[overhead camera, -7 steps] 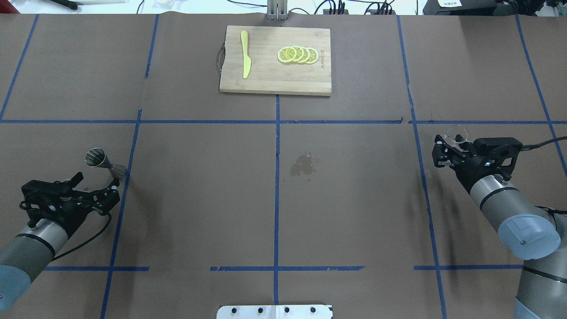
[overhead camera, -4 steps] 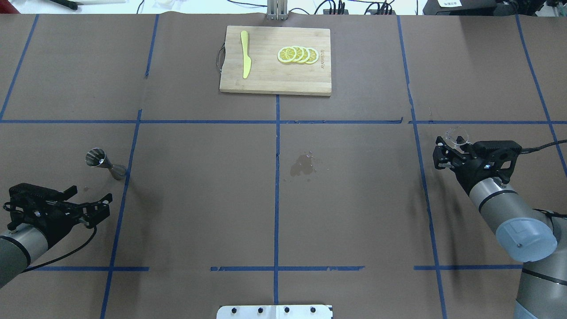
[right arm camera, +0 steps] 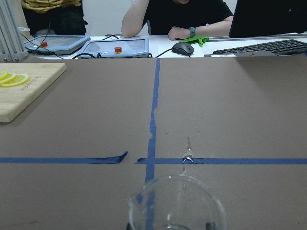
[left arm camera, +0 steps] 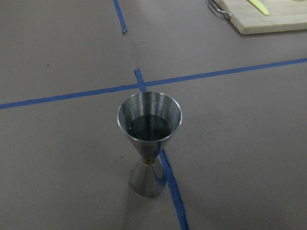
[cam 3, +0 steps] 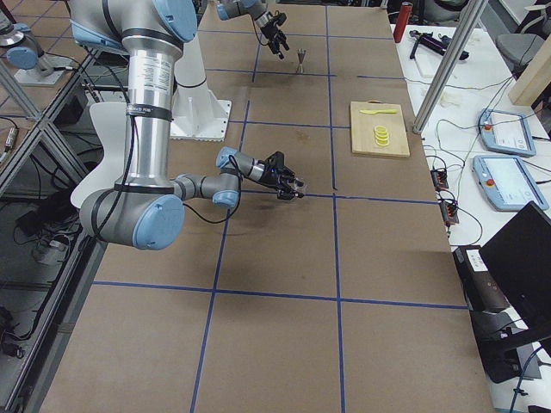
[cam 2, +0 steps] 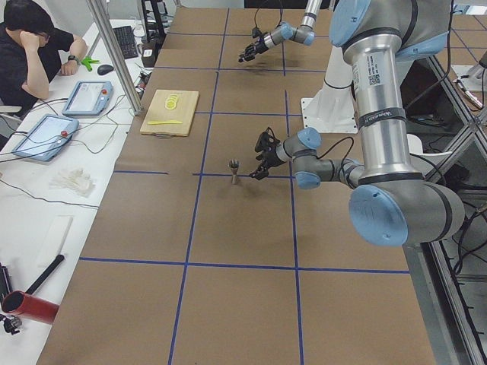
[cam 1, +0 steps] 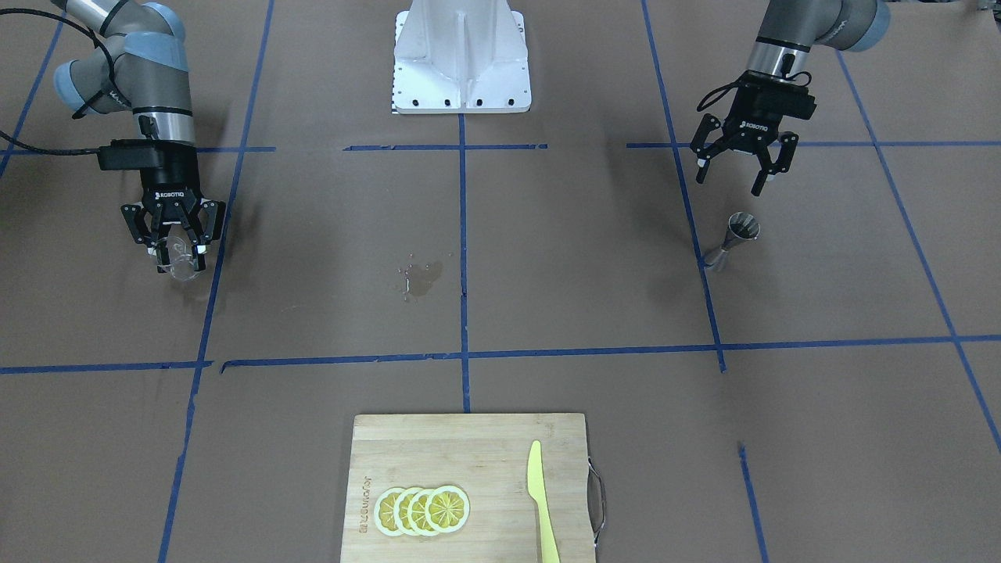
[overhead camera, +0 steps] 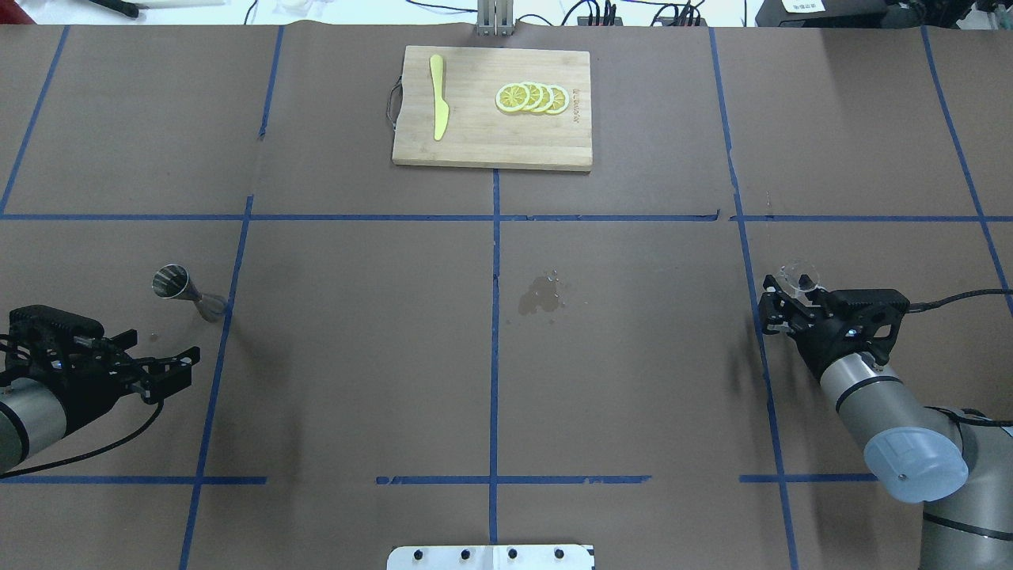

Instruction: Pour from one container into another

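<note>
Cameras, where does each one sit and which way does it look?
Front-facing: across the table, looks steeply down at the robot; both arms, left gripper on its right near the jigger.
Overhead: above the robot's base, looks forward and down; both arms.
Exterior left: table's end; left arm near and large.
Exterior right: opposite end; right arm near.
Left wrist: looks down at the jigger; no arm shows.
Right wrist: looks over the glass cup towards a person.
Front-facing and overhead share the cutting board.

You're in a robotics lab: your worktop [overhead camera: 356,356] is papered brown and gridded with blue tape [overhead camera: 356,217], and control tablets [cam 2: 87,97] with red stop buttons lie on the white side desk [cam 2: 46,220], beside a keyboard [right arm camera: 268,46] and a seated person [cam 2: 30,61].
</note>
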You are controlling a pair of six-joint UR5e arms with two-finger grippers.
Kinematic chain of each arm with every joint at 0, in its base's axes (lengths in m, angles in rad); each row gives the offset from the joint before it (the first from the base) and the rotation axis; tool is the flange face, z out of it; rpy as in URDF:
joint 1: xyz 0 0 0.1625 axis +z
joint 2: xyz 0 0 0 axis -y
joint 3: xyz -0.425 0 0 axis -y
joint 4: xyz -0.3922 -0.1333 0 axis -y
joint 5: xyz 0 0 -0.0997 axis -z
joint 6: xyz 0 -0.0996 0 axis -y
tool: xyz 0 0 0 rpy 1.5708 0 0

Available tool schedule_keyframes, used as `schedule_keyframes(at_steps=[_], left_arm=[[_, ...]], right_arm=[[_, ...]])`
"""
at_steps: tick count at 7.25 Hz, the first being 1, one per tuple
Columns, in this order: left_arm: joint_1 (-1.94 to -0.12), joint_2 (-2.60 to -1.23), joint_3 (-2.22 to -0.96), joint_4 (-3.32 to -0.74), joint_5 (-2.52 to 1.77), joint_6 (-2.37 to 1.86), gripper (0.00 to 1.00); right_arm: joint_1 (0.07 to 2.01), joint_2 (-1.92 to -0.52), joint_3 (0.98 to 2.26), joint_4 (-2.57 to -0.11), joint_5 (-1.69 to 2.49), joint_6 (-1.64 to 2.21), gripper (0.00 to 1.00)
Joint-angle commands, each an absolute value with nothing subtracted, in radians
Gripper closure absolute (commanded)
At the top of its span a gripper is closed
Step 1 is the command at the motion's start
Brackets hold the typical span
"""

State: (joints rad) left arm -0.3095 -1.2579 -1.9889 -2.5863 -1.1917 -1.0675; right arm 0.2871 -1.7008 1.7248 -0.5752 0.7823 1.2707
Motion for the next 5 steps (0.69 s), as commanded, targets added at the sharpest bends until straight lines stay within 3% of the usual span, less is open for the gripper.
schedule_keyframes(at_steps=[1,2,5], left_arm=[[-0.365,-1.258,-2.026,-2.559,-1.259,-1.025,0.0],[-0.388,-1.258,-2.043,-2.527,-1.299,-1.014,0.0],[-0.394,-1.258,-2.046,-2.523,-1.305,-1.009,0.0]], right_arm=[[0.27,-1.698,1.709,-0.574,0.781,1.272,1.0],[0.264,-1.697,1.707,-0.575,0.781,1.272,1.0],[0.249,-1.697,1.684,-0.575,0.756,1.269,0.63]])
